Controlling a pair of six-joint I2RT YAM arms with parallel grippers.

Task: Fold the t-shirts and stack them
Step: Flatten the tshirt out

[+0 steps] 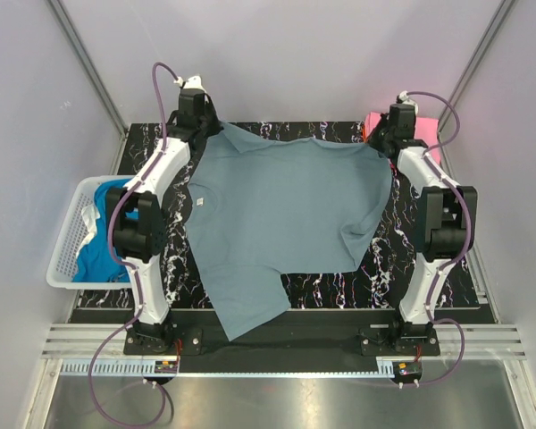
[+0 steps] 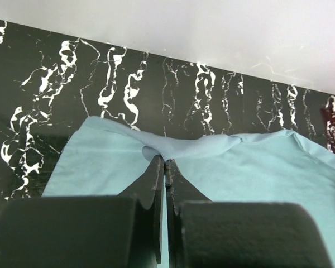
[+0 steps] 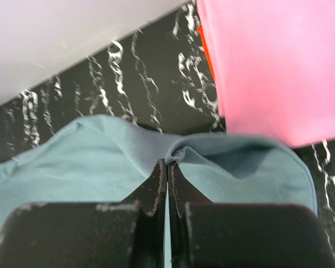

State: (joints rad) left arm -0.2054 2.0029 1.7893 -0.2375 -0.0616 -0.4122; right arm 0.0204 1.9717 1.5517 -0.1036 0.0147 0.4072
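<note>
Top external view: a white plastic mesh basket [image 1: 67, 241] stands at the left. The left jaws are clenched on the far-left edge of the dusty grey-blue cloth t-shirt [image 1: 286, 214]. The right jaws are clenched on its far-right edge, just beside a folded pink cloth t-shirt [image 3: 268, 61]. The held edge runs left to right between the jaws. The shirt body lies spread on the black marbled worktop [image 1: 384, 268], extending from the jaws toward the arm bases. Neither arm is nearer.
</note>
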